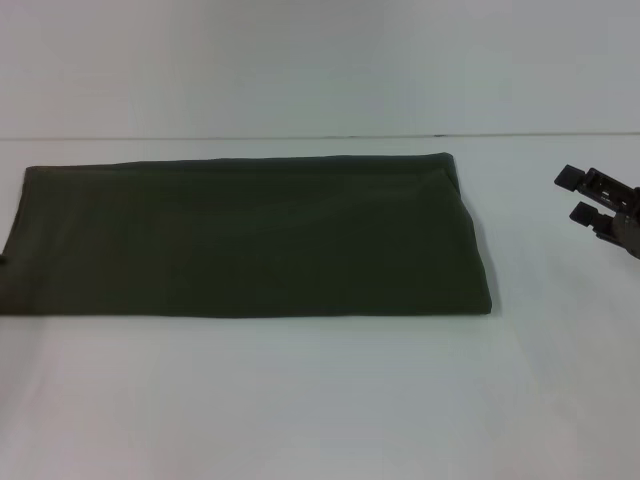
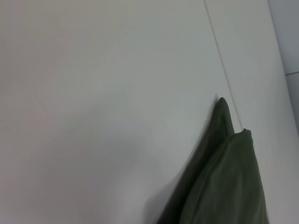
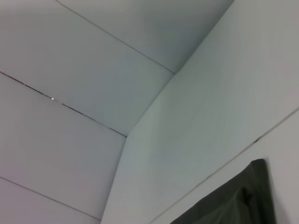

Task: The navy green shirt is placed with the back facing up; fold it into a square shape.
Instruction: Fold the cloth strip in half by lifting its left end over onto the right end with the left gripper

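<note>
Right tool [image 1: 572, 194] gapes beside one folded navy green shirt [image 1: 250, 238].

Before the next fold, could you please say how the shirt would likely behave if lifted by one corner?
The navy green shirt would probably droop: it lies flat in soft layers. Its stacked folds would likely slide apart. The right pincer, open, hovers beside it; the left pincer is out of view.

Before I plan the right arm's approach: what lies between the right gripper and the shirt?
Nothing: in the head view, only bare white table separates the right gripper from the navy green shirt.
</note>
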{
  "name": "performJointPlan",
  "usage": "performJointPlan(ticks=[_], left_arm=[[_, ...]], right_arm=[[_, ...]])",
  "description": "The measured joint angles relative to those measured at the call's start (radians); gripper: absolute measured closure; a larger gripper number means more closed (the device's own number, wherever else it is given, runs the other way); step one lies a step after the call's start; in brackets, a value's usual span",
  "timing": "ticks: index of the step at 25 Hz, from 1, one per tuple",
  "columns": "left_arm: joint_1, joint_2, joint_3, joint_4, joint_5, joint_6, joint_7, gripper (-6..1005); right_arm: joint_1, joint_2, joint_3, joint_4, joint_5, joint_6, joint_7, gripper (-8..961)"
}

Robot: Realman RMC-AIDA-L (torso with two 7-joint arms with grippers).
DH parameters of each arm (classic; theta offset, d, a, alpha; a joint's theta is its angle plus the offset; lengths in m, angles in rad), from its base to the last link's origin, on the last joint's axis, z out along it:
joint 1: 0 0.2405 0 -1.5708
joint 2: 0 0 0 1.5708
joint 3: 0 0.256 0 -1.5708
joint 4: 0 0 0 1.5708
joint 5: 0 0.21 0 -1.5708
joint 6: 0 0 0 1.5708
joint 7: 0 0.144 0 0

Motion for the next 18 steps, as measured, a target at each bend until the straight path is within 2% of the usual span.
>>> performJointPlan(ticks=[10,18], left_arm=[[0.005,0.001,-0.008,-0.004,0.000,0.040,-0.002,68],[-0.004,0.002,0.000,-0.011,0.013,0.022,-0.013,69]], right_arm=[[0.002,-0.002,0.001,0.000,0.000,0.004,0.002,25],[0.010,-0.002,0.002,0.000,0.000,0.011,0.001,25]])
